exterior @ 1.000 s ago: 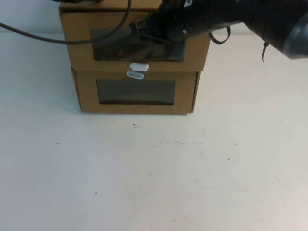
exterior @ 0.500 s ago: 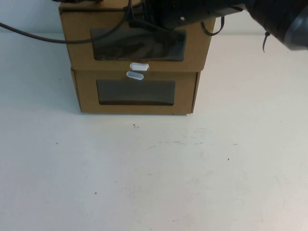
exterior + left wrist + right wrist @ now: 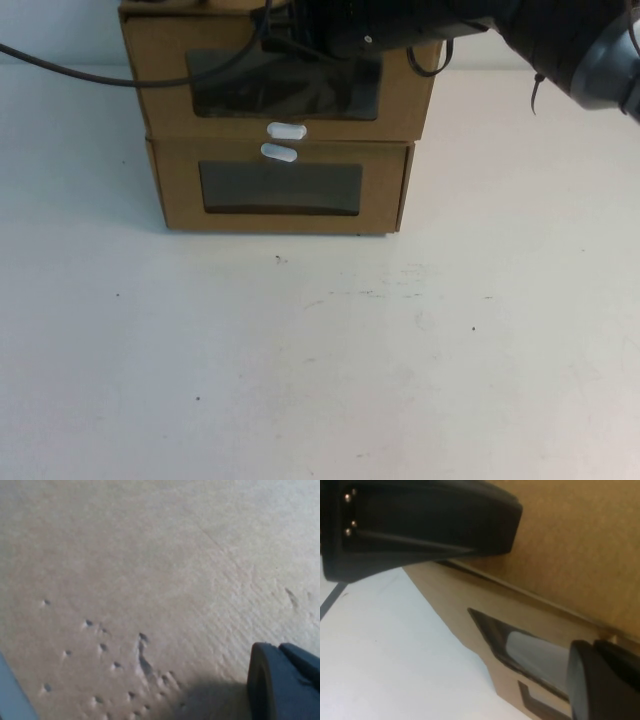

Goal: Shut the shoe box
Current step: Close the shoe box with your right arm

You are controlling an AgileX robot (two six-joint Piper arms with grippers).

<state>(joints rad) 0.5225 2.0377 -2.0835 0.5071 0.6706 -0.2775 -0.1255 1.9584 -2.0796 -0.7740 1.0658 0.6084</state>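
The shoe box (image 3: pixel 160 90) is the upper of two stacked brown cardboard boxes at the table's far side. It has a dark window (image 3: pixel 240 95) and a white pull tab (image 3: pixel 286 129) just below it. My right gripper (image 3: pixel 300 40) reaches in from the right and lies against the top of the front panel, open. In the right wrist view the right gripper (image 3: pixel 540 610) has the box's cardboard (image 3: pixel 580 545) showing between its jaws. My left gripper (image 3: pixel 282 685) hovers close over a dented cardboard surface (image 3: pixel 125 580); it is hidden in the high view.
The twin box (image 3: pixel 180 190) below has its white tab (image 3: pixel 279 152) above its window. A black cable (image 3: pixel 80 72) runs in from the left over the upper box. The white table (image 3: pixel 320 360) stretches in front of the boxes.
My right arm has moved away and to the left along the top of the upper box's front. That front panel now sits slightly farther back.
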